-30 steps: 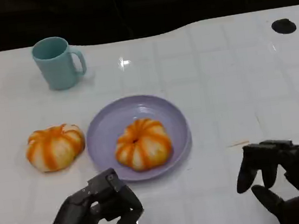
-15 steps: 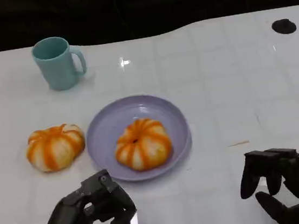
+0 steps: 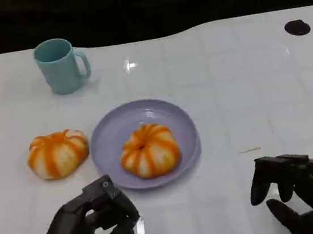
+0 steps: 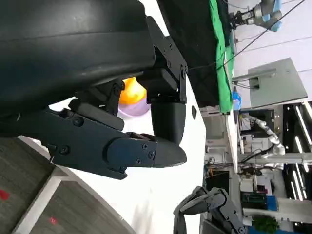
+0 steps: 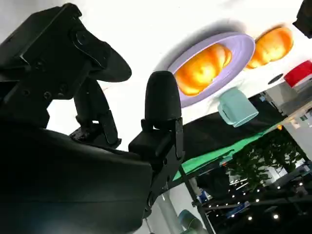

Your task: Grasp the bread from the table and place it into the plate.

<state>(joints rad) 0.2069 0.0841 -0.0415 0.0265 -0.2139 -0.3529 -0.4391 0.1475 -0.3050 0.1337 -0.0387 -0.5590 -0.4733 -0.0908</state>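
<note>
1. Both hands have barely moved over the last second: the left hand (image 3: 93, 230) has kept its height with its fingers curled in on nothing, and the right hand (image 3: 302, 187) has slid down a little, fingers apart and holding nothing.
2. One bread (image 3: 149, 150) sits in the purple plate (image 3: 111, 139); a second bread (image 3: 57, 153) lies on the white table (image 3: 244, 83), just beside the plate's rim on the left-hand side (the teal mug (image 3: 60, 65) stands well behind it).
3. To do the next grasp well, I judge the left hand should open wide, come down over the table bread from above, and close gently on its soft sides.
4. That bread is round and domed, stripes meeting at the top centre, so it has no clear long axis.
</note>
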